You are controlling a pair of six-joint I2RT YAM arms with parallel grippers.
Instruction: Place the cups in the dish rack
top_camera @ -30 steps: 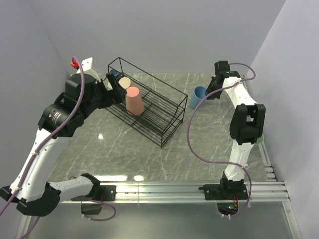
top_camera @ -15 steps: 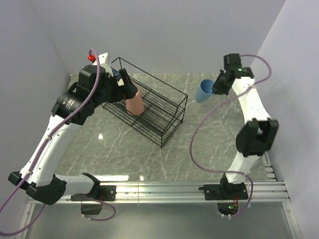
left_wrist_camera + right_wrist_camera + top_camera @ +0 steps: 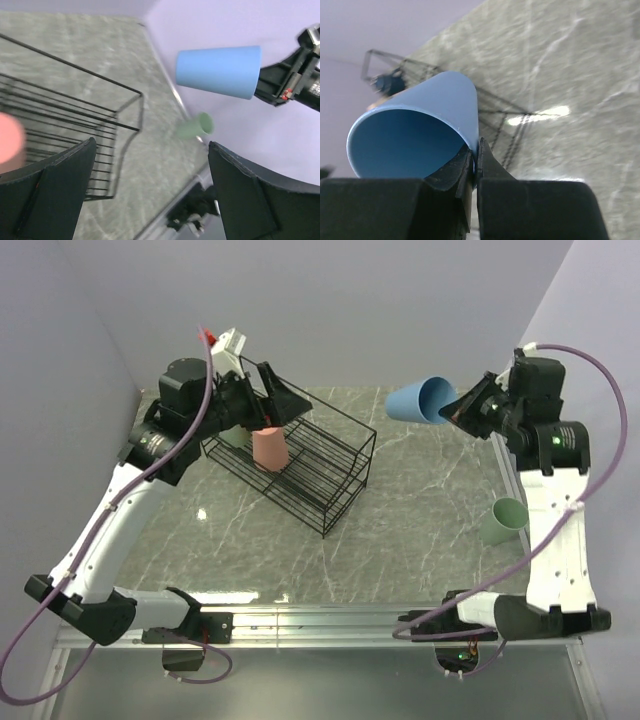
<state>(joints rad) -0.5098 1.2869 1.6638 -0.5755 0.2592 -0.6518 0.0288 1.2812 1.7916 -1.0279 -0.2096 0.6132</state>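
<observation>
The black wire dish rack (image 3: 350, 455) lies diagonally at the back left, with a salmon-pink cup (image 3: 270, 448) upside down in it. A pale-green shape (image 3: 232, 438) shows at its left end, half hidden by my left arm. My left gripper (image 3: 278, 400) is open and empty, raised above the rack's far end. In its wrist view the gripper (image 3: 150, 150) looks past the rack (image 3: 120, 127). My right gripper (image 3: 462, 410) is shut on the rim of a blue cup (image 3: 420, 400), held high on its side. The right wrist view shows the gripper (image 3: 476, 150) pinching the blue cup (image 3: 420, 125). A pale-green tumbler (image 3: 503, 521) stands at the right.
The grey marble table (image 3: 420, 500) has an aluminium rail (image 3: 330, 620) along its near edge, with white walls close on three sides. The pale-green tumbler (image 3: 194, 127) sits near the table's right edge, beside my right arm's upright link.
My right gripper lifted the blue cup off the table, up and to the right, my right arm no longer hiding the green tumbler. My left arm rose; its open gripper moved up over the rack's far end.
</observation>
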